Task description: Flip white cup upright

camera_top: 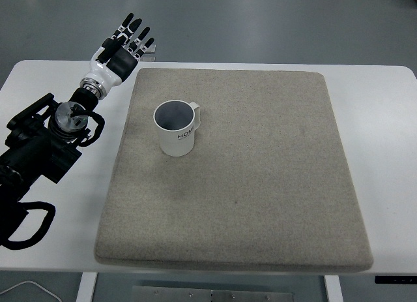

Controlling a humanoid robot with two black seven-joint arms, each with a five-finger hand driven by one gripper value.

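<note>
The left hand (124, 44) sits at the upper left of the top view, its dark fingers (130, 25) spread and straight, holding nothing, reaching past the far edge of the white surface (52, 184) toward the grey floor (260, 21) beyond. Its white palm shell joins a round metal wrist, and behind that the black arm (39, 152) runs down and off the picture's left edge, with a loop of black cable lying near its lower end. Just beside the hand, on its right, begins a large grey-beige mat (260, 184) that covers most of the surface. The white cup (176, 128) stands on this mat, below and to the right of the hand and clearly apart from it — upright, mouth facing up, the inside dark grey. Its handle points away to the upper right, on the side turned from the hand, and black lettering runs across its wall. The rest of the mat spreads out to the right of the cup. Below the near edge of the surface a strip of metal frame shows.
</note>
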